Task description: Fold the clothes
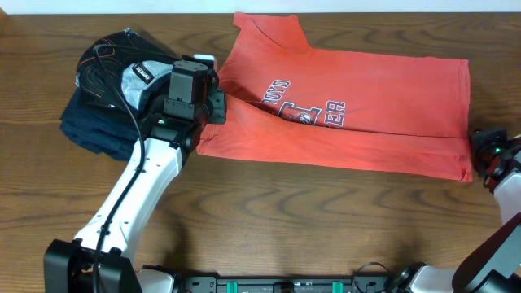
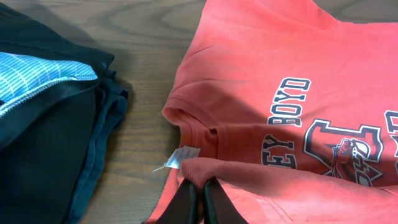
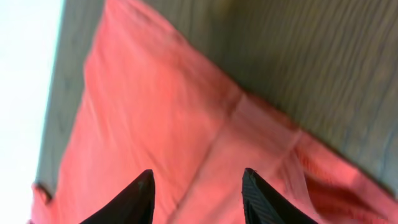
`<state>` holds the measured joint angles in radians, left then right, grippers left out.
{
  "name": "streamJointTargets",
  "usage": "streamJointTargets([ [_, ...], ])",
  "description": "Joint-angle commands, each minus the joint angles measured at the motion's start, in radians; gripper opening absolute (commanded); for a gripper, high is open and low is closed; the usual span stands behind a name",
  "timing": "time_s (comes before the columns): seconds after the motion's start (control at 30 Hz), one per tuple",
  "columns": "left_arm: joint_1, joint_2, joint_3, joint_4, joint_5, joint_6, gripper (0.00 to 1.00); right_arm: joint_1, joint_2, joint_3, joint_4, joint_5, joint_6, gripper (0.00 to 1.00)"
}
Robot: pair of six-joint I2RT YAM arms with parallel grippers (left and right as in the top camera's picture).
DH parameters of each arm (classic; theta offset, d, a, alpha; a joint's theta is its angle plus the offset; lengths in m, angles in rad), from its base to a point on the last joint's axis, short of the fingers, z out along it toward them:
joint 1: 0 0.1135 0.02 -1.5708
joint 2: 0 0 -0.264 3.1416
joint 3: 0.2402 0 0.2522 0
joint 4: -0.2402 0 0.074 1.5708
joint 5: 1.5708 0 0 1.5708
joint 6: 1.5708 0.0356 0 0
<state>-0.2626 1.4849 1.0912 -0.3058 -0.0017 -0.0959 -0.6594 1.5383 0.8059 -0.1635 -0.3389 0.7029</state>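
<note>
The clothes are one coral-red T-shirt (image 1: 358, 106) with navy-and-white lettering, lying across the wooden table with its lower part folded over along the front. In the left wrist view the T-shirt (image 2: 261, 81) shows its collar, a white tag and a raised fold of cloth. My left gripper (image 1: 213, 102) sits at the shirt's left edge, and in its own view the left gripper (image 2: 199, 184) is shut, with that fold pinched at its tips. My right gripper (image 1: 480, 150) is at the shirt's right end. Its own view shows the right gripper (image 3: 198, 177) open above the cloth (image 3: 161, 124), holding nothing.
A pile of dark folded garments (image 1: 102, 114) with a blue-white patterned piece (image 2: 37, 74) lies left of the shirt, close to my left arm, with a black cable on it. The table's far edge (image 1: 366, 6) runs just behind the shirt.
</note>
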Motion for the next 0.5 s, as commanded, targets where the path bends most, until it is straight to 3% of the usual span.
streamJointTargets([
  [0.0, 0.005, 0.012, 0.024, 0.005, -0.023, 0.014, 0.15, -0.011, 0.006, 0.018, -0.050, -0.086, -0.123, 0.44],
  [0.07, 0.005, 0.012, 0.024, 0.002, -0.023, 0.013, 0.31, -0.011, 0.006, 0.018, -0.098, -0.089, -0.130, 0.44],
  [0.13, 0.005, 0.012, 0.024, -0.005, -0.022, 0.013, 0.39, -0.011, 0.006, 0.018, -0.130, -0.089, -0.142, 0.45],
  [0.27, 0.005, 0.010, 0.024, -0.051, -0.022, 0.013, 0.48, -0.011, 0.005, 0.018, -0.174, -0.115, -0.188, 0.45],
  [0.47, 0.004, 0.010, 0.024, -0.187, 0.029, 0.013, 0.52, -0.011, 0.005, 0.018, -0.257, -0.122, -0.266, 0.45],
])
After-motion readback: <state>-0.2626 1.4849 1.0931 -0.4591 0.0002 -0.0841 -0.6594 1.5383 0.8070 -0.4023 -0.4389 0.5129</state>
